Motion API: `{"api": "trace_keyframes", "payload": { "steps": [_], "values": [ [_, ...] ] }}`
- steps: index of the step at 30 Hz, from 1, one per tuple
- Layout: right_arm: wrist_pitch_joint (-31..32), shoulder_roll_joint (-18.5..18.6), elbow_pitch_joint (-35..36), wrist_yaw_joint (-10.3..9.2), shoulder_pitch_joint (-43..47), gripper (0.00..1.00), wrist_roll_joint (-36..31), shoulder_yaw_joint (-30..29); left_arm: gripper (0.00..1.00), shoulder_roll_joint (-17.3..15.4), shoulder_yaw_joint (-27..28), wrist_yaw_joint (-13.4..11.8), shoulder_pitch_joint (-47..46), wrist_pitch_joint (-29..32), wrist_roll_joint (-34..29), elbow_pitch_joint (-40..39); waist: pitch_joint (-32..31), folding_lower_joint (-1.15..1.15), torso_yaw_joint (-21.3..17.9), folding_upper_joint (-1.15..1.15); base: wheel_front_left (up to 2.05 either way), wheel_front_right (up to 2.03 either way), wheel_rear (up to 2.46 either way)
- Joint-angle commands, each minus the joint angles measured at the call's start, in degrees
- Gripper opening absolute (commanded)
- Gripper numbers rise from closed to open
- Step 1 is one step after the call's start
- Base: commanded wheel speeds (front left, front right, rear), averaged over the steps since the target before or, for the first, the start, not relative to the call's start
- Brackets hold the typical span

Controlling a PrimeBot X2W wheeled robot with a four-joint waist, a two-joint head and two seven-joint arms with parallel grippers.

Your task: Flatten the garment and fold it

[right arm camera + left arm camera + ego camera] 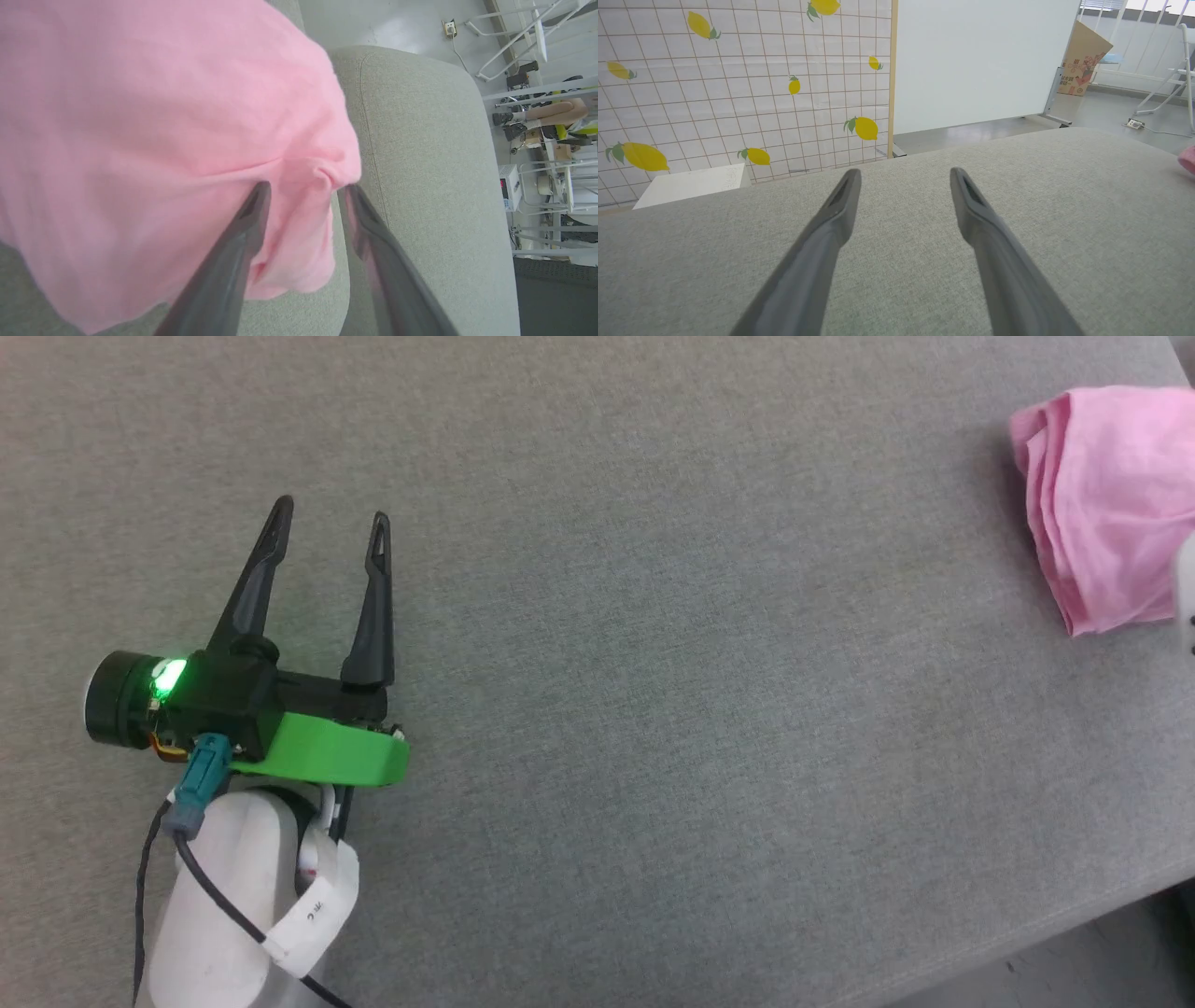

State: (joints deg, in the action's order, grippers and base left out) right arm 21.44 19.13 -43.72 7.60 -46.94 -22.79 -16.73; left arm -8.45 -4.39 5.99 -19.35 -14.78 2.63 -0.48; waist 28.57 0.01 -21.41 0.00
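Note:
The garment is a light pink, bunched, wrinkled cloth lying at the far right of the grey padded table. My left gripper hovers over bare table at the left, far from the cloth, open and with nothing between its fingers. A pink sliver of the garment peeks in at the left wrist view's right edge. In the right wrist view the garment looms close. My right gripper has its jaws apart, with nothing held between the fingers.
The table's front edge runs across the lower right, with dark floor beyond. Its rounded end lies just past the garment. Behind the table stand a lemon-print screen, a white panel and a cardboard box.

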Motion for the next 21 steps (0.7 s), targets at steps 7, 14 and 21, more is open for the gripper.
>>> {"api": "trace_keyframes", "payload": {
  "steps": [7, 14, 21],
  "values": [
    [-9.52, -1.54, 1.89, -0.11, 0.91, 1.0, 0.0, -3.88, 1.0, 2.43, 0.79, -0.83, 2.52, -0.22, 3.08, 1.24, -8.34, -0.01, 4.97, 0.0, 0.0, 0.0, 0.0],
    [-23.69, -3.72, 6.75, -0.11, 7.65, 1.0, 7.13, -0.21, 1.0, 4.49, 1.75, -1.72, 6.05, -0.22, 5.57, 4.85, -16.16, -0.01, 9.52, 0.0, 0.0, 0.0, 0.0],
    [-32.52, -8.3, 16.7, -0.11, 17.35, 1.0, 20.91, 5.87, 1.0, 5.23, 1.95, -2.03, 8.58, -0.22, 7.01, 7.52, -21.05, -0.01, 13.56, 0.0, 0.0, 0.0, 0.0]
  ]
}}
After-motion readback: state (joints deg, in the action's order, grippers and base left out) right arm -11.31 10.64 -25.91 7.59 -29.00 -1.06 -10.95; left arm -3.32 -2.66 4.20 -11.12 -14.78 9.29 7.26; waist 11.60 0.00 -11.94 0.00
